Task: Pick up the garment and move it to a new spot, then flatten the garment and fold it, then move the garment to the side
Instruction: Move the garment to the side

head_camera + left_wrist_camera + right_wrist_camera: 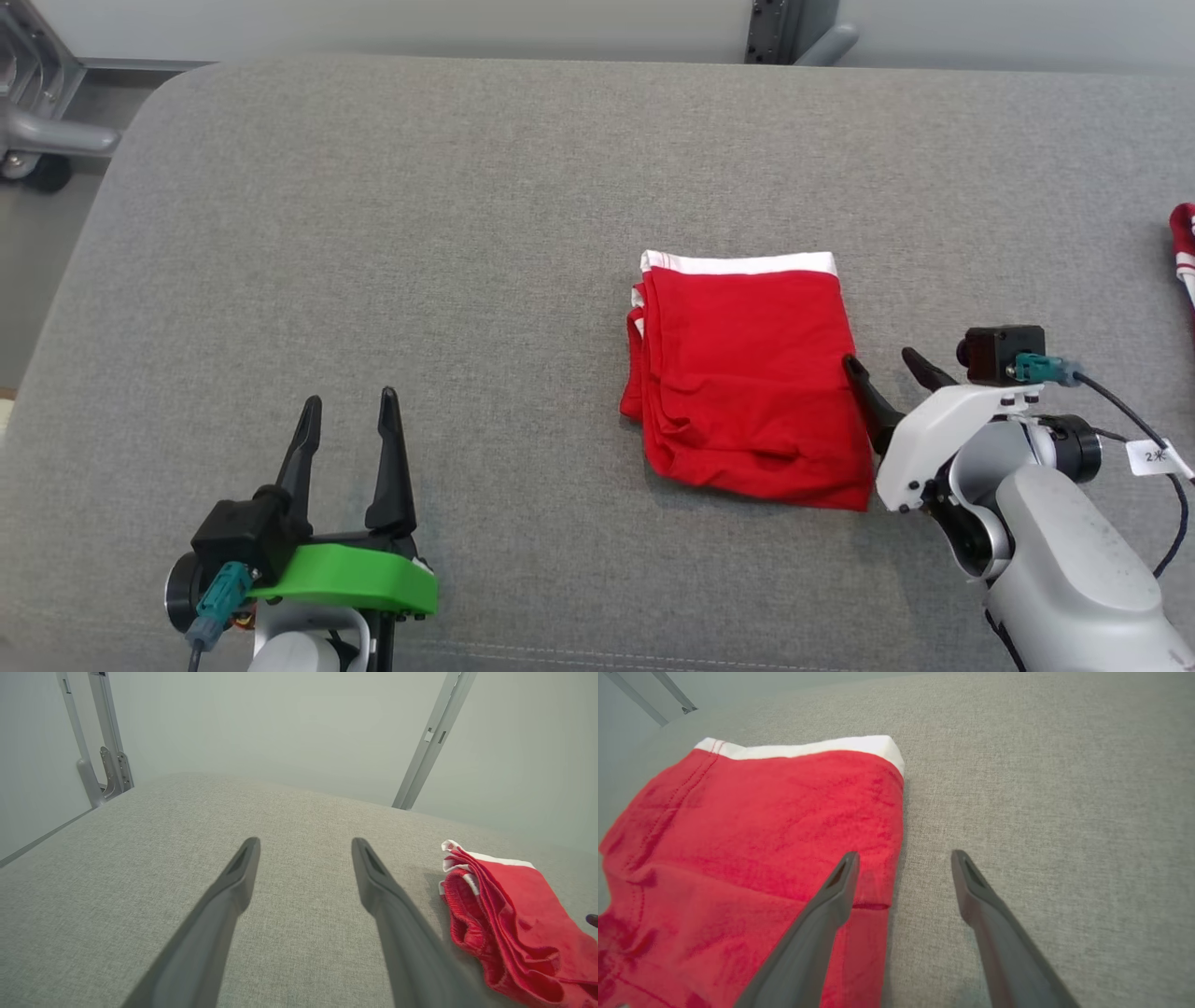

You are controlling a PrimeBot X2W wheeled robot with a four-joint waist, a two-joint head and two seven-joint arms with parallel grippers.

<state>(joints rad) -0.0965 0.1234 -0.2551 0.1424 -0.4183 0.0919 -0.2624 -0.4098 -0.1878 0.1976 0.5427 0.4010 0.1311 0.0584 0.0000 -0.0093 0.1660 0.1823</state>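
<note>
- Garment (747, 373): red with white band, folded into a rough square, lying right of centre on the grey bench (373, 233).
- Right claw (882, 357): wide open, empty; straddles the garment's right edge, one finger over red cloth, the other over bare bench.
- Left claw (350, 399): wide open, empty, well apart to the garment's left.

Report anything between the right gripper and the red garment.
Nothing visible. The open right gripper is at the folded red garment's right edge, one finger over the cloth, the other over bare grey surface.
</note>
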